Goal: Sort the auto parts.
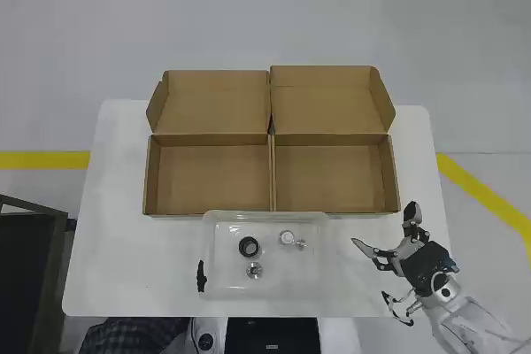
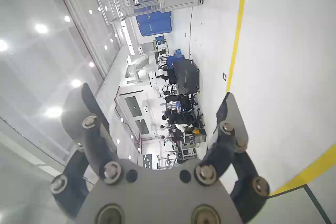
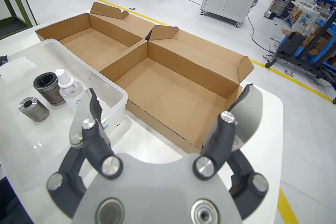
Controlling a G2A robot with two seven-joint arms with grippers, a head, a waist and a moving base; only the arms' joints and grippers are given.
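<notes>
A clear plastic tray (image 1: 265,214) at the table's front middle holds four parts: a black-bored linear bearing (image 1: 249,245), a small white bottle-shaped part (image 1: 288,238), a small metal part beside it and a plain metal sleeve (image 1: 254,270). In the right wrist view the bearing (image 3: 48,87), white part (image 3: 69,89) and sleeve (image 3: 34,108) stand upright in the tray (image 3: 86,70). My right gripper (image 1: 385,227) hovers open and empty over the table to the right of the tray, also seen as the right gripper (image 3: 170,88). My left gripper (image 2: 157,91) is open, empty, and faces the room and floor.
Two open, empty cardboard boxes, left (image 1: 208,177) and right (image 1: 332,177), sit side by side behind the tray with lids folded back. A small black piece (image 1: 200,276) sits at the tray's left edge. A dark rack (image 1: 18,257) stands left of the table.
</notes>
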